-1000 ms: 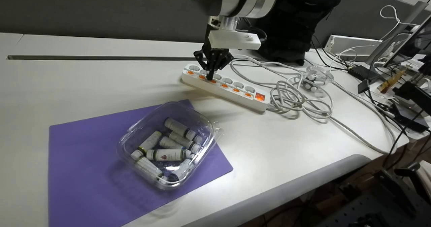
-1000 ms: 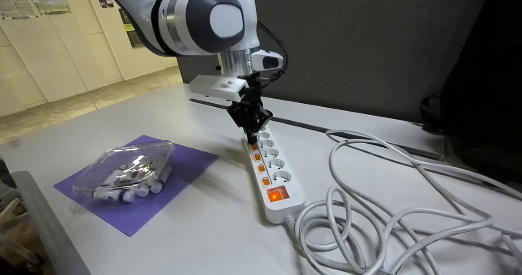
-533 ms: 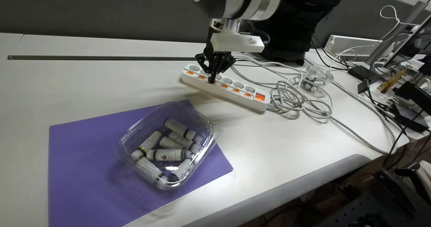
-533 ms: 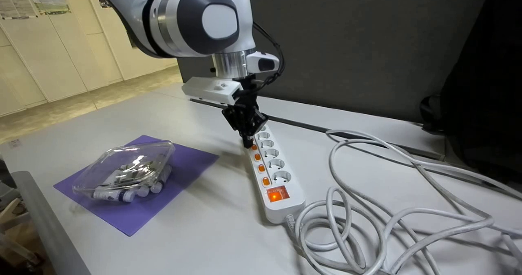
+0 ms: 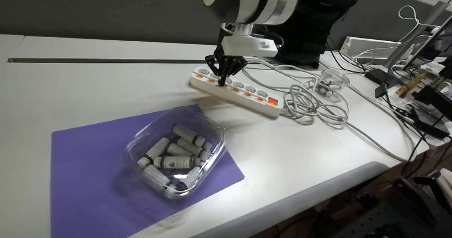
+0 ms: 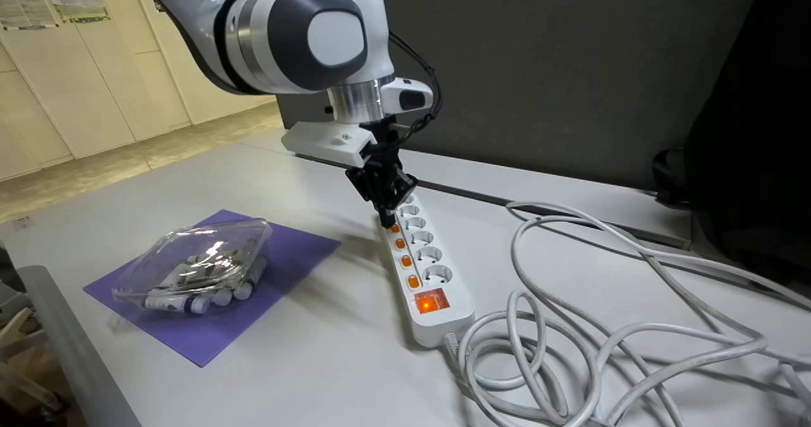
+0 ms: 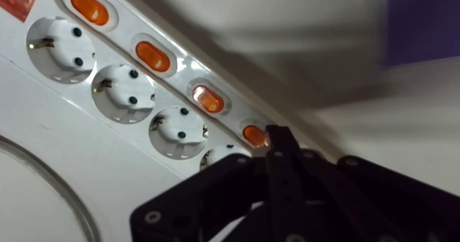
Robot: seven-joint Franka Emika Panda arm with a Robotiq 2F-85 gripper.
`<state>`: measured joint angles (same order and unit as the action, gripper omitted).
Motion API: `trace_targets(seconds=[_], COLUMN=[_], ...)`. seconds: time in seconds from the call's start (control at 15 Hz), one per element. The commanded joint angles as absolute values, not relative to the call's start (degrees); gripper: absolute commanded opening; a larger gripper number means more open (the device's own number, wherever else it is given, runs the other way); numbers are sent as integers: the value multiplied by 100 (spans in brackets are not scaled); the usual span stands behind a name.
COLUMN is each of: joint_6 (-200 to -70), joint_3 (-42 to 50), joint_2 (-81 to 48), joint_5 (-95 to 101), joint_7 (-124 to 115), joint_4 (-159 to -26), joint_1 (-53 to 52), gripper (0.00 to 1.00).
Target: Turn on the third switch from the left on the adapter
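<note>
In both exterior views the robot arm (image 6: 317, 40) is bent over a white power strip (image 5: 237, 96), which is laid on the pale table (image 5: 106, 86). The gripper (image 5: 221, 83) is pointed down at the strip, and its fingers (image 7: 280, 138) are brought together into a single narrow tip. That tip is held at the third switch (image 7: 253, 135), counted from the end away from the white cord (image 5: 303, 102). In the wrist view one end of this switch is hidden by the tip, while the rest of its orange cap is left in sight; whether the switch is touched or pressed cannot be told.

Along the strip, orange switches (image 7: 152, 56) are lined up on one edge, and round sockets (image 7: 178, 132) are set in a row beside them. At the end by the cord a larger main switch (image 6: 431, 301) is fitted, and an orange glow is seen in it. The cord is heaped in loose loops just beside that end.

Near the strip but apart from it, a purple sheet (image 5: 81, 181) is spread on the table. A clear box (image 5: 190, 116) is set on it, and small bottles (image 5: 174, 162) are seen through its walls. Behind the strip a grey partition (image 5: 106, 12) is raised, and a black bag (image 5: 314, 26) is stood in front of it.
</note>
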<state>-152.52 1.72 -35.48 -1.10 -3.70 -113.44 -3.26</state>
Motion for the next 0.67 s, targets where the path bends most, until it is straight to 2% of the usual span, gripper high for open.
trace_targets(seconds=[0.0,0.6], joint_6=[-15292,-15235], joint_3=[130,5], joint_2=[-3406,-3507], joint_5=[-102,-160], joint_7=[-388,-245], joint_4=[-11469,-11297], joint_1=[-267,-174], gripper=[0,0])
